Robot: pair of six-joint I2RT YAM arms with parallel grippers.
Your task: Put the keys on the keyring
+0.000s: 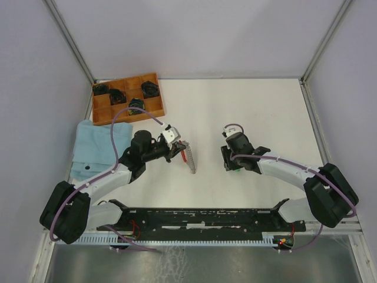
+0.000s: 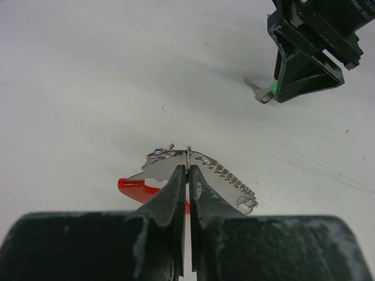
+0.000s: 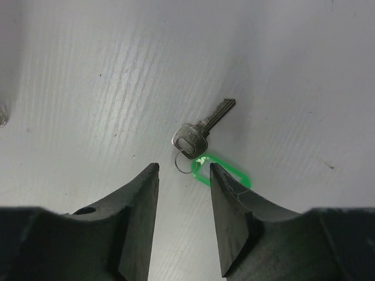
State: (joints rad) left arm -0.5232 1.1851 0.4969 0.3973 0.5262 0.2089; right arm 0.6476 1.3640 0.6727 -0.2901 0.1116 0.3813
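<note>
silver key [image 3: 192, 140], green tag [image 3: 229, 174], red-strap keyring [image 2: 135, 186], blue cloth [image 1: 94, 147]

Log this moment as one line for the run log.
left gripper: shut on keyring | right gripper: open, at key with green tag | key: flat on table, not on keyring

There was one key [image 3: 202, 130], one keyring [image 2: 225, 174], one wooden tray [image 1: 126, 84] holding four dark coils [image 1: 150, 88], one blue cloth [image 1: 94, 144], and one bench [image 1: 235, 112]; the arms numbered two, left arm [image 1: 106, 180] and right arm [image 1: 288, 170].
</note>
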